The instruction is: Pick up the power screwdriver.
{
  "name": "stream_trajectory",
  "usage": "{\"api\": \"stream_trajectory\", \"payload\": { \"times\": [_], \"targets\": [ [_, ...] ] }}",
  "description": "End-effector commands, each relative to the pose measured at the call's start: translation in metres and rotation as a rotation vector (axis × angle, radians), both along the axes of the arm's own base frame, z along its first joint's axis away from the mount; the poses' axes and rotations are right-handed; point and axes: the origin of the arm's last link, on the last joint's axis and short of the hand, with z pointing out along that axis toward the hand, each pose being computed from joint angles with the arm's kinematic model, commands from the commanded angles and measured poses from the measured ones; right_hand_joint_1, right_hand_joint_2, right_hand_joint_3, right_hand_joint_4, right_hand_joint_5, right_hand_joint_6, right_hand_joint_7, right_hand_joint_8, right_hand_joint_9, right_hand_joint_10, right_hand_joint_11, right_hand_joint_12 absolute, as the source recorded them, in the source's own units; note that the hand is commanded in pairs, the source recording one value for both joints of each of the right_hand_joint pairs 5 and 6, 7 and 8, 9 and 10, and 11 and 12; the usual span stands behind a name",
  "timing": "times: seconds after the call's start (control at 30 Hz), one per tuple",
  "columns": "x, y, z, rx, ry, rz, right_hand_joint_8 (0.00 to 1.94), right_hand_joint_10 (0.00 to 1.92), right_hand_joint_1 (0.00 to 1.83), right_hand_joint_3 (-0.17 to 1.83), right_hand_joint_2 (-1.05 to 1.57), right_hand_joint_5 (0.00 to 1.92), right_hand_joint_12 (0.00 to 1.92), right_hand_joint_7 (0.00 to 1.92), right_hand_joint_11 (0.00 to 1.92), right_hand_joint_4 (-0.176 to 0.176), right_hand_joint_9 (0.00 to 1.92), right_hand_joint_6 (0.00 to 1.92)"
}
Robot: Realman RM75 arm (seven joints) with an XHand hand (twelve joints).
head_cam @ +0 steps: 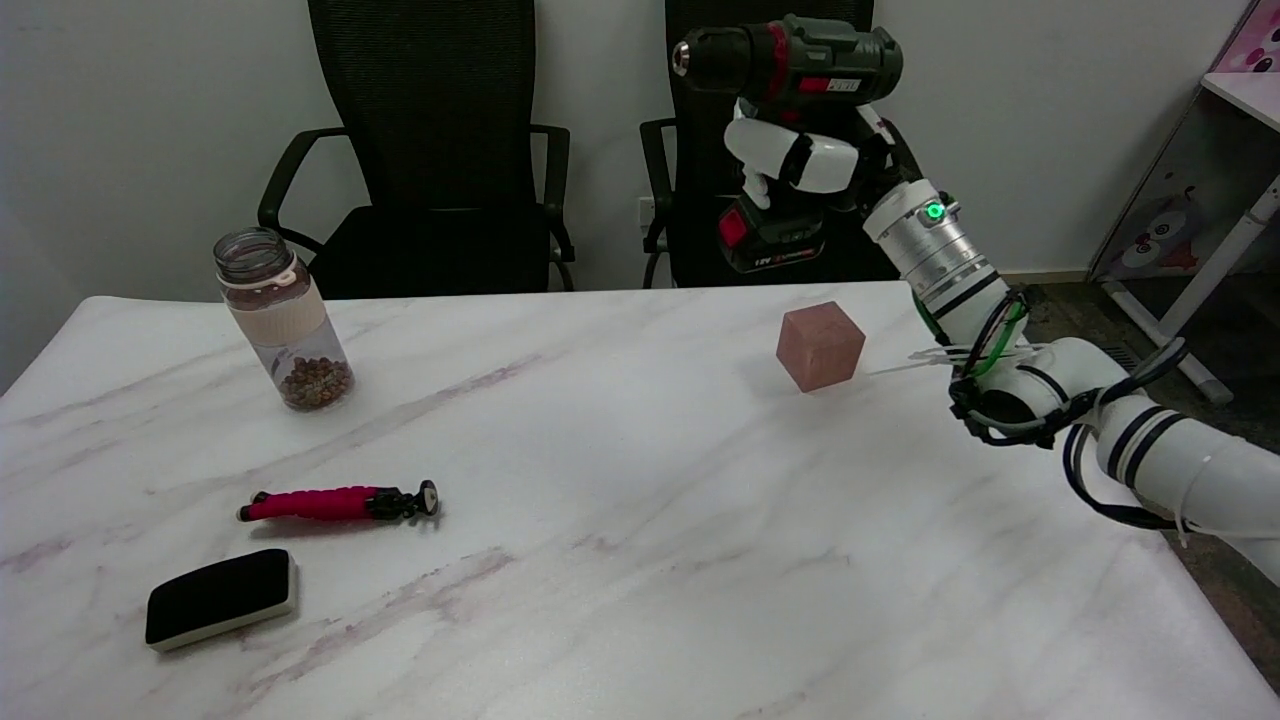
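The power screwdriver (790, 62) is dark green and black with red trim. It hangs high in the air above the table's far edge, chuck pointing left and battery pack at the bottom. My right hand (800, 160) grips its handle, white fingers wrapped around it between the body and the battery. The arm reaches up from the lower right.
A pink cube (820, 345) sits on the marble table (640, 520) below the hand. On the left stand a clear jar (280, 320) holding brown beans, a pink-handled mini tripod (335, 502) and a black eraser (220, 597). Two black chairs stand behind the table.
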Motion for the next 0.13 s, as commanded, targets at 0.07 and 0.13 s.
{"api": "stream_trajectory", "payload": {
  "times": [0.07, 0.13],
  "targets": [
    [-0.0147, -0.0015, -0.0147, -0.015, -0.013, -0.072, 1.92, 1.92, 0.85, 0.9, 1.12, 1.92, 1.92, 1.92, 1.92, 0.176, 1.92, 1.92],
    [-0.0159, -0.0011, -0.0156, -0.014, -0.008, -0.074, 1.92, 1.92, 0.85, 0.91, 1.12, 1.92, 1.92, 1.92, 1.92, 0.176, 1.92, 1.92]
  ]
}}
